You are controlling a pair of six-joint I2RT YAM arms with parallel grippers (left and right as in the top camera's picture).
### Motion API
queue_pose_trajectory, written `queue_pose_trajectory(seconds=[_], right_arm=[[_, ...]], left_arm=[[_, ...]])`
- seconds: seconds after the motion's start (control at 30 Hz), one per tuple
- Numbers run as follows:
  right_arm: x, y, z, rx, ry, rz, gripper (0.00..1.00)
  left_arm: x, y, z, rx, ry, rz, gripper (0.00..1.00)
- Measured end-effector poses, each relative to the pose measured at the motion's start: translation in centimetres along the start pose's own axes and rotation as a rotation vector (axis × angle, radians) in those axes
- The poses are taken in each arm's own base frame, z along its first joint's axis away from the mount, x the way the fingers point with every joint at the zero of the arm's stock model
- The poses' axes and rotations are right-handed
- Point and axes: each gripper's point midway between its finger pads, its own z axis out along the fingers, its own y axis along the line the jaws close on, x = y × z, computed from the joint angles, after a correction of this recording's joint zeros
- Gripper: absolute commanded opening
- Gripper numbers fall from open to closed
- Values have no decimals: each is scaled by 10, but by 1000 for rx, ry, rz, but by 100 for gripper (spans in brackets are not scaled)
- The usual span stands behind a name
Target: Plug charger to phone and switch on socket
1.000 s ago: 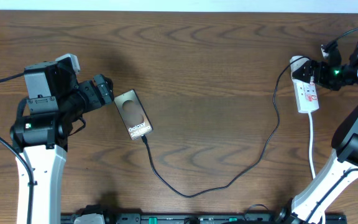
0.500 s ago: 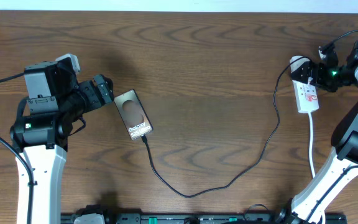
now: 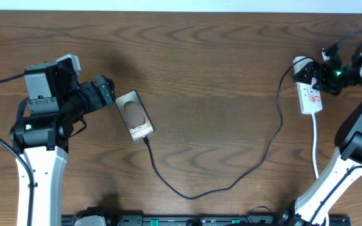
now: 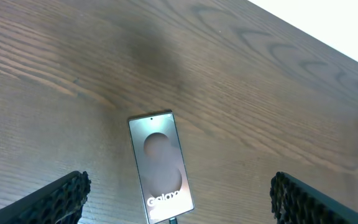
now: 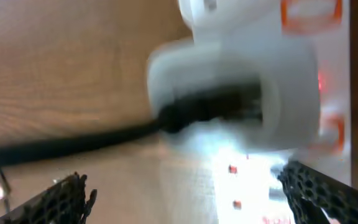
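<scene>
The phone (image 3: 135, 115) lies flat on the table just right of my left gripper (image 3: 109, 94); it also shows in the left wrist view (image 4: 160, 165). My left gripper (image 4: 179, 199) is open and empty with the phone between and beyond its fingers. The charger cable (image 3: 231, 182) runs from the phone's near end across the table to a white adapter (image 5: 241, 93) plugged into the socket (image 3: 310, 94). My right gripper (image 3: 322, 75) hovers over the socket's far end; it is open in the right wrist view (image 5: 185, 199), which is blurred.
The socket's white lead (image 3: 314, 141) runs toward the table's front edge beside the right arm. A black rail (image 3: 200, 221) lies along the front edge. The wall edge is at the back.
My right gripper has shifted slightly at the socket's far end. The left arm, phone and cable have not moved.
</scene>
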Motion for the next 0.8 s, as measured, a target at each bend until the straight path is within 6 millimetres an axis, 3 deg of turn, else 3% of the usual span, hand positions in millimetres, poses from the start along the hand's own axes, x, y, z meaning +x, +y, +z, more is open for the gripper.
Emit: queue_pose_trajectory(seconds=[0.1, 0.23, 0.43, 0.5, 0.6, 0.8], right_arm=[[10, -11, -9, 92, 65, 60, 99], [12, -27, -41, 257, 104, 127, 99], [3, -15, -92, 360, 56, 140, 99], [2, -3, -111, 367, 25, 132, 99], [-1, 31, -151, 337, -81, 97, 99], [11, 123, -239, 223, -346, -39, 99]], left_arm=[[0, 0, 0, 0, 0, 0, 95], [0, 0, 0, 0, 0, 0, 95], [0, 0, 0, 0, 0, 0, 95], [0, 0, 0, 0, 0, 0, 95], [0, 0, 0, 0, 0, 0, 95], [0, 0, 0, 0, 0, 0, 95]])
